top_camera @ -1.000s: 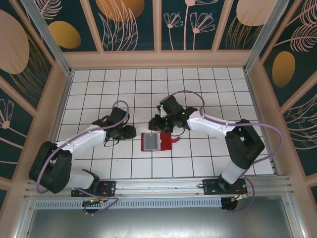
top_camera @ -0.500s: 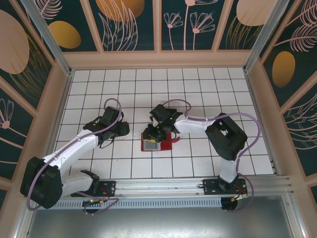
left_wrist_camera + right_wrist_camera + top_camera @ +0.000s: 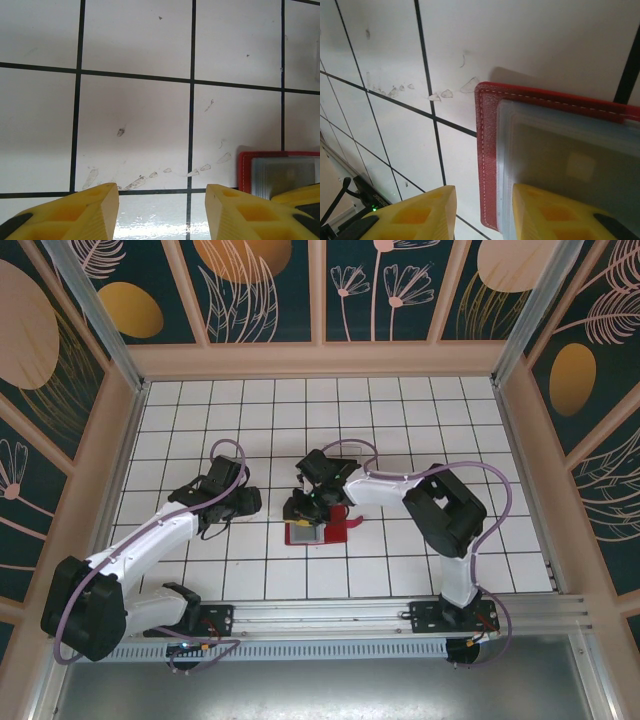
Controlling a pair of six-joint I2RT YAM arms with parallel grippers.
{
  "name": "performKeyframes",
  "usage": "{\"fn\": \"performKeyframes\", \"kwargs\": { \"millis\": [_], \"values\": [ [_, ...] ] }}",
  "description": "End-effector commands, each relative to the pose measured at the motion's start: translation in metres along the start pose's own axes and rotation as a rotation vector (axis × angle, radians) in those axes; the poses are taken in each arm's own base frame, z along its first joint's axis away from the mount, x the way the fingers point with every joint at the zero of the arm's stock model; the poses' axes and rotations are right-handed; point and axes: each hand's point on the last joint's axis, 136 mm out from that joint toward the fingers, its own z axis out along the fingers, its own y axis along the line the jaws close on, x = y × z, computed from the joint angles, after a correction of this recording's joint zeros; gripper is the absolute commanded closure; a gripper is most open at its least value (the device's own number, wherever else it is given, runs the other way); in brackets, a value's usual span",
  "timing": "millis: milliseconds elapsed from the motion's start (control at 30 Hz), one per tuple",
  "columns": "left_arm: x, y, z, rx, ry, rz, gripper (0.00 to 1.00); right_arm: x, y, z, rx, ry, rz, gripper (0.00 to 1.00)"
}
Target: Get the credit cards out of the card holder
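Note:
The red card holder (image 3: 335, 530) lies open on the white tiles in the middle. A grey stack of clear plastic card sleeves rests on its inside, framed by the stitched red border (image 3: 487, 150). My right gripper (image 3: 305, 506) hangs low over the holder's left end. In its wrist view the right gripper (image 3: 484, 200) is open and straddles the red border, one yellow fingertip (image 3: 540, 205) over the sleeves and the other over bare tile. My left gripper (image 3: 248, 502) stands about a tile left of the holder. Nothing lies between the open left gripper (image 3: 161, 200) fingers. The holder's corner (image 3: 245, 170) shows at the lower right.
The holder's little red snap tab (image 3: 352, 523) sticks out to the right. Scuff marks (image 3: 150, 175) dot the tile left of the holder. Wooden walls (image 3: 320, 360) enclose the tiled floor, and a metal rail (image 3: 330, 615) runs along the near edge.
My right gripper came forward and left, down onto the holder's left end. The left gripper drew back a little to the left.

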Motion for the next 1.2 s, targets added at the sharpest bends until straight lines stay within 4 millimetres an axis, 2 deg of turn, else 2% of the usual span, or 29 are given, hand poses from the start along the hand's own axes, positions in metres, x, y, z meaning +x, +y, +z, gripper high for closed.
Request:
{"fn": "performKeyframes", "kwargs": {
  "millis": [0,367,733,1000,1167],
  "values": [
    [0.006,0.004,0.001,-0.004,0.014,0.018,0.5,0.006,-0.001,0.005,0.03,0.031,-0.002,0.64],
    [0.006,0.003,0.0,0.003,0.013,0.021,0.5,0.011,-0.031,-0.002,0.208,0.014,0.012,0.61],
    [0.004,-0.003,-0.003,0.027,0.019,0.03,0.5,0.012,-0.04,-0.008,0.385,-0.039,-0.006,0.55],
    [0.005,-0.008,-0.001,0.049,0.042,0.043,0.51,0.007,-0.047,-0.019,0.507,-0.087,-0.028,0.51],
    [0.001,-0.01,-0.004,0.054,0.031,0.047,0.52,0.008,-0.045,-0.027,0.541,-0.104,-0.037,0.51]
  ]
}}
